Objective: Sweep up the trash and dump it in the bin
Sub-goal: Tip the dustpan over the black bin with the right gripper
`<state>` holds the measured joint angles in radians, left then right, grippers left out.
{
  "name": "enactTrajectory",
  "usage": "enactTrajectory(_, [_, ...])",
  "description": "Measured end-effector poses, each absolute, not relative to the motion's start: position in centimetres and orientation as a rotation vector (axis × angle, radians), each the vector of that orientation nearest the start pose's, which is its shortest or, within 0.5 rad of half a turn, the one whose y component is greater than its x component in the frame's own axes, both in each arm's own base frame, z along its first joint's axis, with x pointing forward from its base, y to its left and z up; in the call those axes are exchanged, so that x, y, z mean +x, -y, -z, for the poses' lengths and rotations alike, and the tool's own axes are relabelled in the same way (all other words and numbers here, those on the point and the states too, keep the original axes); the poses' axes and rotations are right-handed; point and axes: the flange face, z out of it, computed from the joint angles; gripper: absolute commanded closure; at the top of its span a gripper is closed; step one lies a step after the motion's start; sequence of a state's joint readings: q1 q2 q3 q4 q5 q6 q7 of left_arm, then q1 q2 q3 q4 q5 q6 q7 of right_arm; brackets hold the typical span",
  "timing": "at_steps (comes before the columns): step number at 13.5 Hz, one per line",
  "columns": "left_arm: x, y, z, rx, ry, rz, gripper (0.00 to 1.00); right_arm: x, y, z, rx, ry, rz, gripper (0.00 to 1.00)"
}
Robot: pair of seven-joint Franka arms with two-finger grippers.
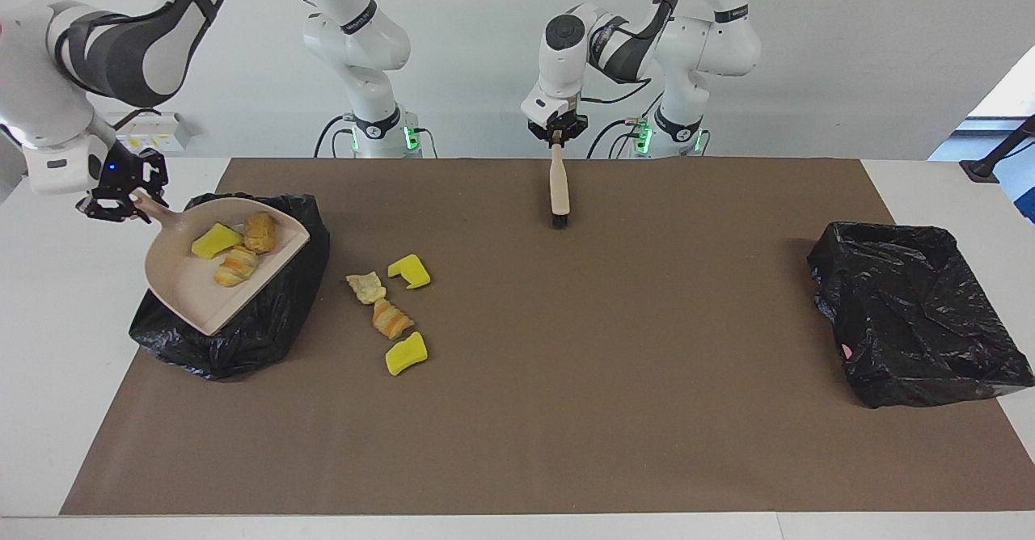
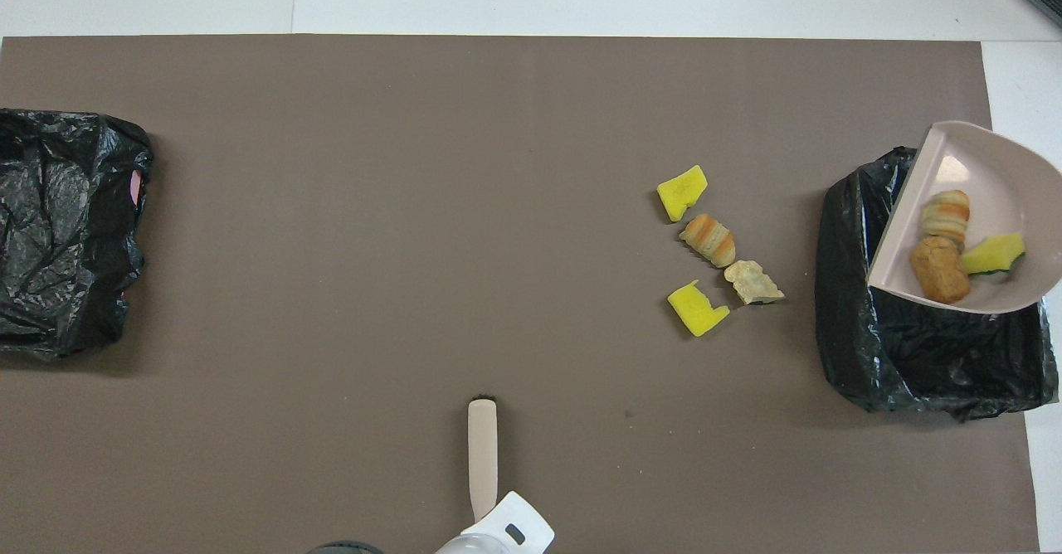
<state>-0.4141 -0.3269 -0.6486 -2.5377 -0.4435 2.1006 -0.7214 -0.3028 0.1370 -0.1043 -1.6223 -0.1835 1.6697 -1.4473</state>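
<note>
My right gripper (image 1: pixel 133 198) is shut on the handle of the beige dustpan (image 1: pixel 186 281), which hangs tilted over the black-lined bin (image 1: pixel 242 338) at the right arm's end. In the pan lie three bits of trash: a yellow sponge chunk (image 1: pixel 215 241), a brown bread piece (image 1: pixel 259 233) and a striped roll (image 1: pixel 234 267). Several more bits lie on the brown mat beside the bin, among them a yellow chunk (image 1: pixel 410 272) and a striped roll (image 1: pixel 391 319). My left gripper (image 1: pixel 556 140) is shut on a brush (image 1: pixel 559 188), bristles down on the mat, near the robots at mid-table.
A second black-lined bin (image 1: pixel 914 322) stands at the left arm's end of the table. The brown mat (image 1: pixel 614 378) covers most of the white table. In the overhead view the dustpan (image 2: pixel 987 164) runs past the picture's edge.
</note>
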Motion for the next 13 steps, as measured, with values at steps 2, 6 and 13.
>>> enactTrajectory(2, [19.0, 36.9, -35.0, -3.127, -0.051, -0.353, 1.00, 54.1, 26.2, -53.8, -2.750, 1.715, -0.418, 1.00])
enactTrajectory(6, [18.9, 36.7, -34.8, -3.125, -0.044, -0.359, 0.67, 55.3, 26.0, -53.9, -2.766, 1.870, -0.552, 1.00])
enactTrajectory(13, [20.5, 36.1, -34.5, -3.135, -0.061, -0.386, 0.00, 57.2, 24.8, -51.7, -2.695, 2.080, -0.818, 1.00])
